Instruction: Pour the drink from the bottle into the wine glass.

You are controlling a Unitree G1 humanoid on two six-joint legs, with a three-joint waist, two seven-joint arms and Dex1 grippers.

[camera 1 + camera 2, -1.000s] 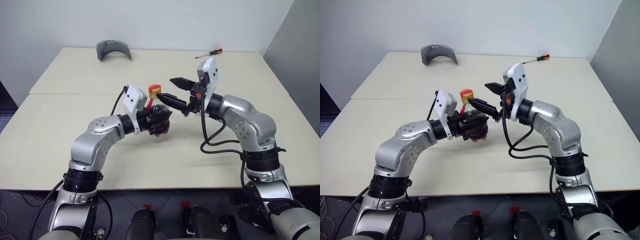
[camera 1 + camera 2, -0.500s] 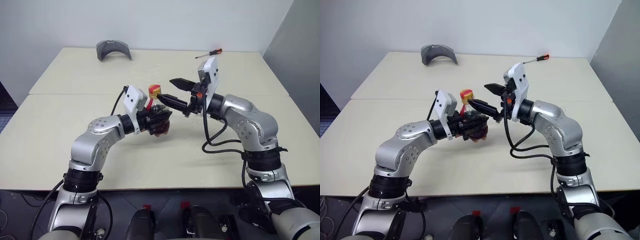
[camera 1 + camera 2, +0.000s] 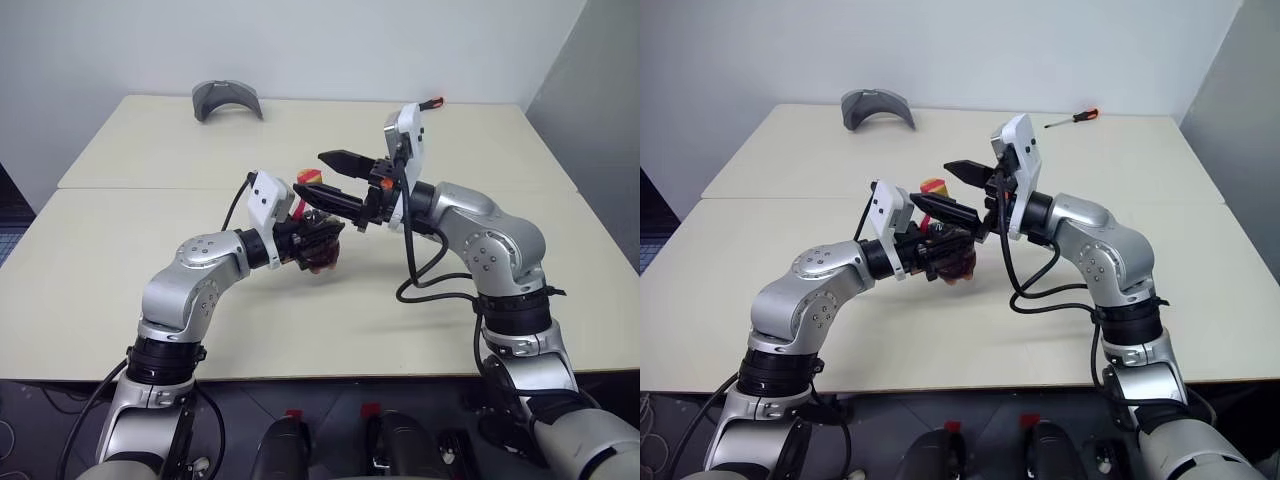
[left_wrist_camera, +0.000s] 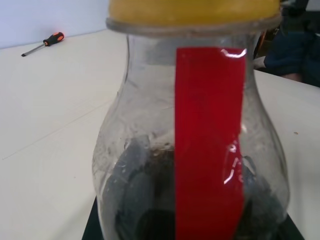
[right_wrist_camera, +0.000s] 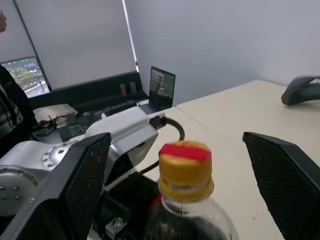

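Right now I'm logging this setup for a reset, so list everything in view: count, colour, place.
bottle: one, clear with red strip, held above the table's middle
cap: one, yellow and red, on the bottle
drink: small amount, near-black, in the bottle
screwdriver: one, orange handle, far right of table
grey curved object: one, far left of table
table: cream, two tops
laptop: one, dark, background desk
left end effector: shut on bottle
right end effector: open, straddling the cap

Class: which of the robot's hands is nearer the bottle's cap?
Right. The right hand is open, one finger on each side of the cap, not touching. The left hand grips the bottle lower, around its body.
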